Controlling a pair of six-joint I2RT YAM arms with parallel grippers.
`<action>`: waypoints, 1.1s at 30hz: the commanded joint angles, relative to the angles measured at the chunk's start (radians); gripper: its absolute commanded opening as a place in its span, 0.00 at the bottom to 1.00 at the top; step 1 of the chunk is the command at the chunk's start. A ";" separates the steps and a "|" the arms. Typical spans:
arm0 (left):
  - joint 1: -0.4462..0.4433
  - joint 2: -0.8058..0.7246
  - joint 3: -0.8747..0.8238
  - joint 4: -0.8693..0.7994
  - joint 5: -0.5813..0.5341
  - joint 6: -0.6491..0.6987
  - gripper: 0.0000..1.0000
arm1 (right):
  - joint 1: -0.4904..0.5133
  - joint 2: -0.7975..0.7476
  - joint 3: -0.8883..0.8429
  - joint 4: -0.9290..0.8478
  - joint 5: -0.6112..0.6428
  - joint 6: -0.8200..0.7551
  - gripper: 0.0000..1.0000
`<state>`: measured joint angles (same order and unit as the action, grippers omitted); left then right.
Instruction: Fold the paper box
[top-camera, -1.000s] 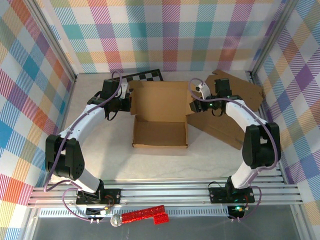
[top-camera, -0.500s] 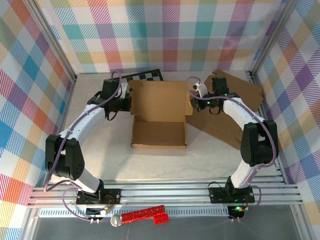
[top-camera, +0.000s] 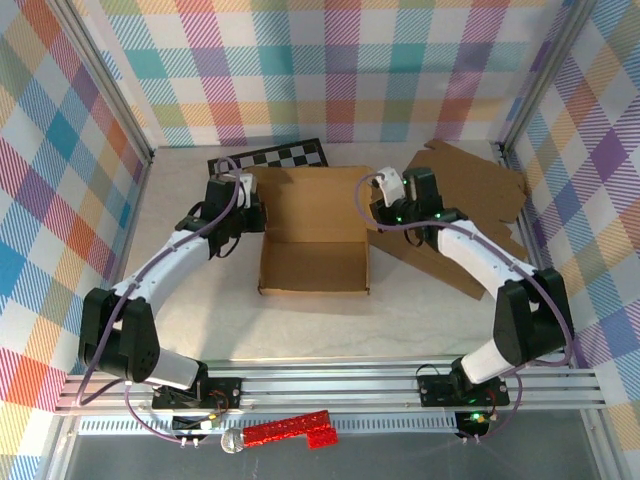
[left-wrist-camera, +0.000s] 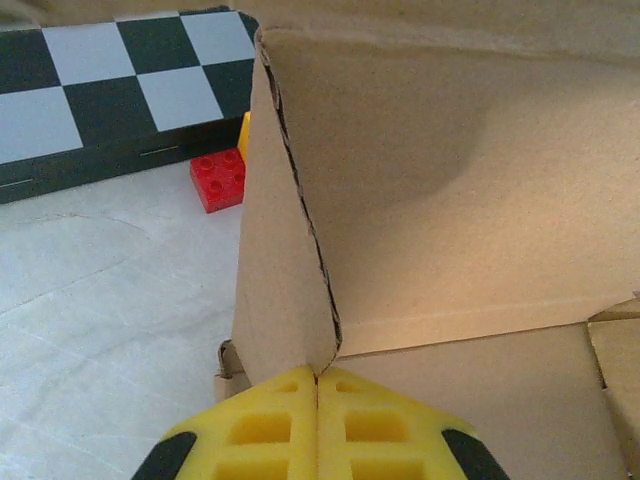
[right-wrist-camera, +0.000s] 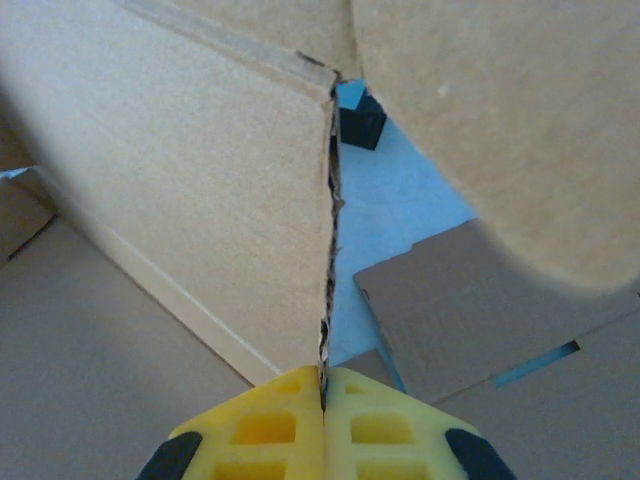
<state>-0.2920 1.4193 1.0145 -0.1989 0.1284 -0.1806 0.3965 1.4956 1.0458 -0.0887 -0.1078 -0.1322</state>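
Top external view, nearest first: well on the near side of the paper box (top-camera: 315, 265), past the aluminium rails (top-camera: 330, 385), we see a red glittery object (top-camera: 290, 430) lying along the frame edge. The box itself sits open-topped in the middle of the pale surface (top-camera: 300, 325), with its floor showing, its back panel raised, and a side wall standing up on each side.

At the box's left wall we find the left claw (top-camera: 258, 215). In the left wrist view its yellow fingers (left-wrist-camera: 270, 430) are pressed together, and the cut edge of that wall runs down into the seam between them, so the left claw (left-wrist-camera: 318, 400) is clamped on the box's left wall.

At the box's right wall is the right claw (top-camera: 374, 215). In the right wrist view the right claw (right-wrist-camera: 323, 395) is likewise pinched together on the thin edge of the upright right wall.

To the right of the box, flat cardboard (top-camera: 480, 190) lies spread on the surface, and we see it again outside the gripped wall (right-wrist-camera: 450, 290). A small black block (right-wrist-camera: 362, 118) sits beyond that wall's far corner.

Behind the box lies a checkerboard (top-camera: 290, 154), also visible past the left wall (left-wrist-camera: 100, 80). A red brick (left-wrist-camera: 218, 180) and a sliver of yellow brick (left-wrist-camera: 244, 135) lie just beside the box's far left corner.
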 joint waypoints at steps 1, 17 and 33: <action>-0.018 -0.054 -0.055 0.129 0.023 -0.048 0.00 | 0.055 -0.053 -0.066 0.189 0.109 0.131 0.00; -0.037 -0.246 -0.376 0.419 0.012 -0.159 0.00 | 0.293 -0.077 -0.202 0.394 0.566 0.429 0.00; -0.189 -0.317 -0.482 0.418 -0.080 -0.241 0.00 | 0.312 -0.168 -0.380 0.467 0.457 0.430 0.00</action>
<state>-0.4305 1.1351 0.5720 0.1917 0.0444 -0.3912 0.6933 1.3552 0.6933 0.2737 0.4496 0.2779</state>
